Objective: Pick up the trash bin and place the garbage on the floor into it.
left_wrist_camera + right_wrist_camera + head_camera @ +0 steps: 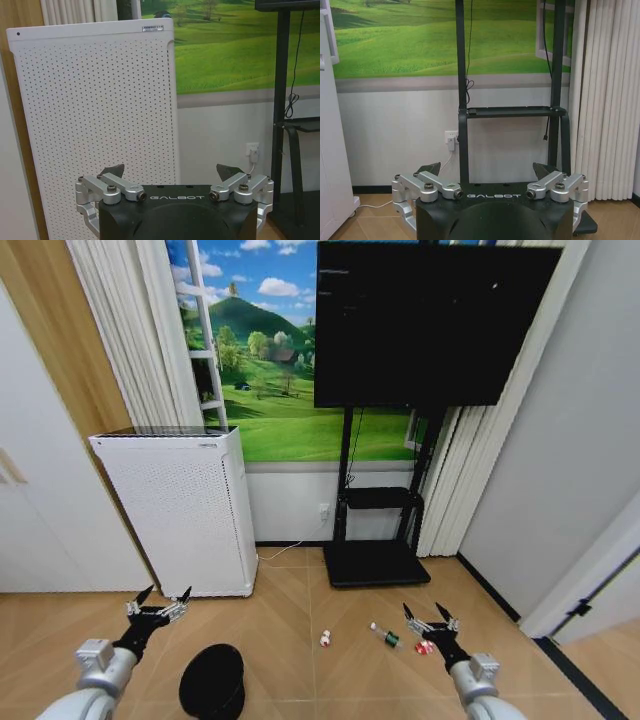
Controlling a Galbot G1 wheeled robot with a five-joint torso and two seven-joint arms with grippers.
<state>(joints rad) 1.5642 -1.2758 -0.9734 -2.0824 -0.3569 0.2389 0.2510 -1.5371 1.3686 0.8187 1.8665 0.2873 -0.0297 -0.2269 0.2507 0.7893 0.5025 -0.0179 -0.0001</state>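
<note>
The white perforated appliance (180, 510) is standing just beyond the left gripper (159, 602). The trash bin (212, 680) is sitting on the floor below it, slightly right. Both grippers are gaping wide, holding nothing. The garbage (388, 638) is lying just left of the right gripper (428, 616).

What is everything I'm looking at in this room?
trash bin: one, black, on the floor by the left arm.
garbage: three; red-and-white piece, green bottle, red-and-white piece, on the floor right of the bin.
perforated appliance: one, white, against the wall.
TV: one, black, on a black stand.
curtains: white, beside a meadow mural.
left gripper: open, above the floor.
right gripper: open, near the litter.
</note>
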